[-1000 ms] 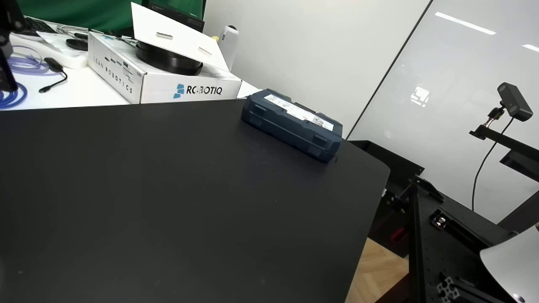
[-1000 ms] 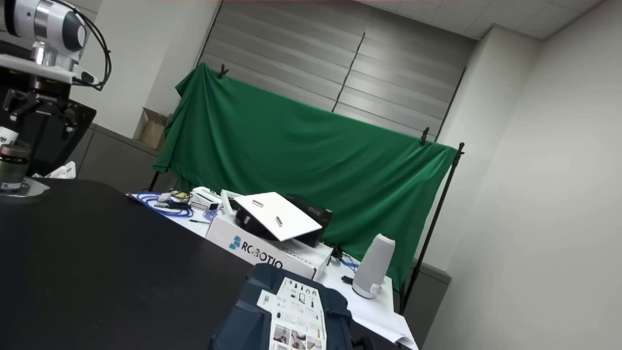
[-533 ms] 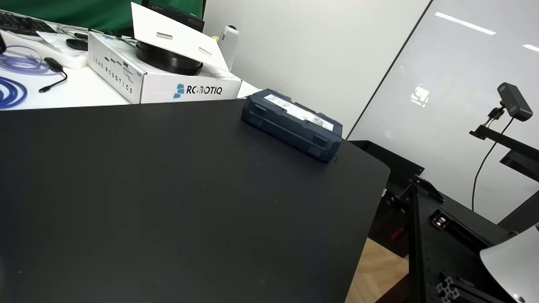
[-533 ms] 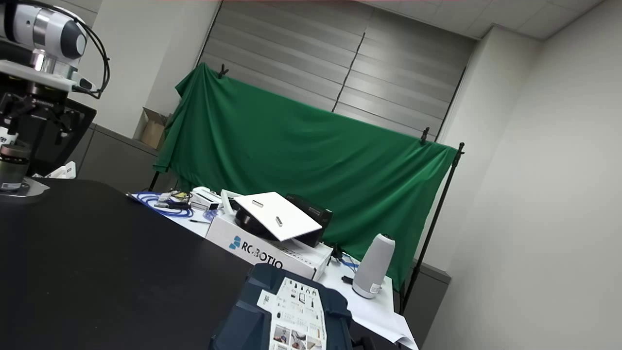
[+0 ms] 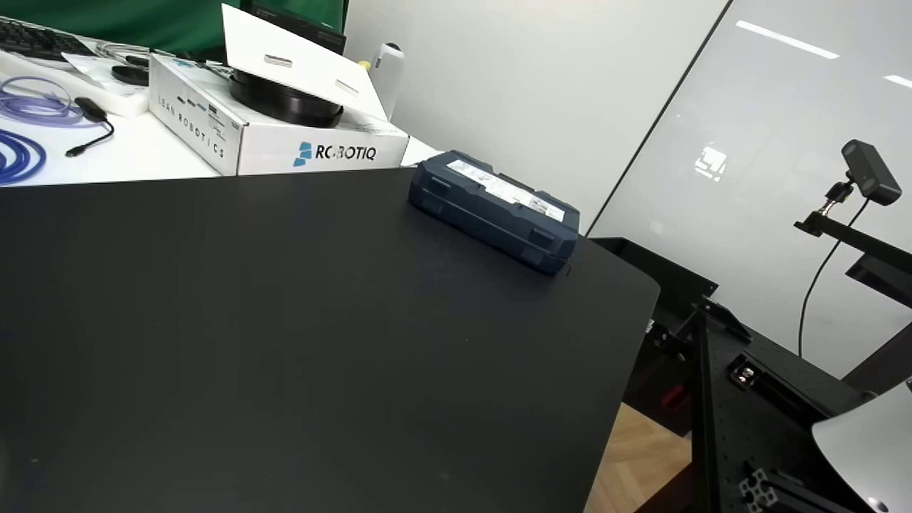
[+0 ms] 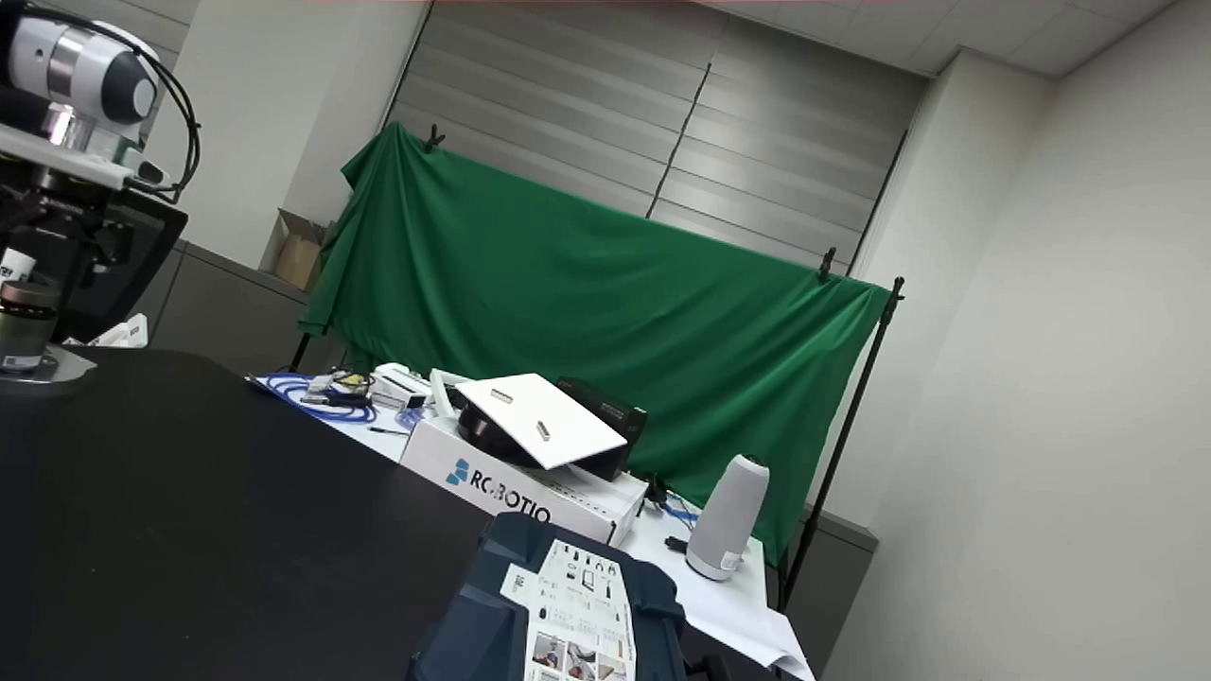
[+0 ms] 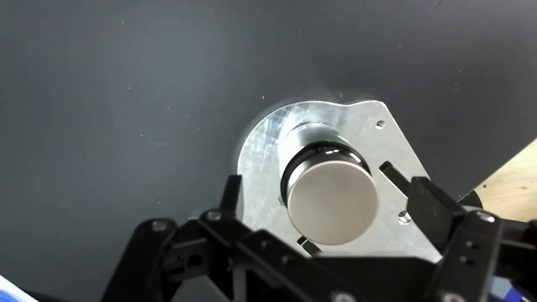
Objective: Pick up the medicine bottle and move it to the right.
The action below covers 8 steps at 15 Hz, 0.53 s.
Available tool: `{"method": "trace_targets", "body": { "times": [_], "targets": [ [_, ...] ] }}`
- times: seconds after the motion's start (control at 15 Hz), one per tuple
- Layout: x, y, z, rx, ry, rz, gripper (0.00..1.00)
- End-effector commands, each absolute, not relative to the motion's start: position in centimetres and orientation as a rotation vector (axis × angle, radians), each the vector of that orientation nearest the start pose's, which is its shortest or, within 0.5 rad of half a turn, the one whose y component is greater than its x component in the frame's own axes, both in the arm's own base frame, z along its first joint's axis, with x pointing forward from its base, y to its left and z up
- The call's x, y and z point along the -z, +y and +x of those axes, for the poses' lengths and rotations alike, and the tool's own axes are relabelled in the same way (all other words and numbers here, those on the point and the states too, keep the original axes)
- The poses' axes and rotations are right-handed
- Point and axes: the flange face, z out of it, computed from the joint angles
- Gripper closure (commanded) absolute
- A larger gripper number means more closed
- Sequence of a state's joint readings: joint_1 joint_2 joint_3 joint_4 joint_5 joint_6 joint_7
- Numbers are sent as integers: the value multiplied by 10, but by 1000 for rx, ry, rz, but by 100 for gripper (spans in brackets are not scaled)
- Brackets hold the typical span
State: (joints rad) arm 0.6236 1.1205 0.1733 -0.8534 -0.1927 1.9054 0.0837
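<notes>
The medicine bottle (image 7: 333,203) stands upright on a silvery metal plate (image 7: 264,167) in the wrist view. It has a round pale lid, a dark shiny neck and a paler body. In an exterior view the bottle (image 6: 26,326) shows at the far left edge, on the plate's rim (image 6: 71,367) at the table's far end. My gripper (image 7: 329,199) is open; its black fingers lie on either side of the lid, with gaps on both sides. In that exterior view the gripper (image 6: 52,253) hangs above bottle height, partly cut off. Neither bottle nor gripper shows in the remaining exterior view.
A dark blue case (image 5: 491,217) lies on the black table (image 5: 306,342); it also shows in an exterior view (image 6: 497,619). A white Robotiq box (image 5: 335,153) stands beyond the table's back edge. The table's edge and wooden floor (image 7: 509,188) show at right in the wrist view.
In an exterior view the arm and gripper have moved left and down toward the bottle. A dark arm part at another exterior view's upper left has left the picture. The bottle has not moved.
</notes>
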Motion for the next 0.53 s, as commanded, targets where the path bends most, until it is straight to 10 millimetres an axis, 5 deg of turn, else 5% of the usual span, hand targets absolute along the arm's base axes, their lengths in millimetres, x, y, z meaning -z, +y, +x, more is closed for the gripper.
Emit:
{"method": "trace_targets", "body": {
  "times": [0.0, 0.4, 0.47],
  "targets": [
    [-209, 517, 604, -63, -1091, -2981, 0],
    [-196, 517, 606, -54, -1115, -2977, 0],
    [-194, 517, 607, -33, -1118, -2979, 25]
  ]
}}
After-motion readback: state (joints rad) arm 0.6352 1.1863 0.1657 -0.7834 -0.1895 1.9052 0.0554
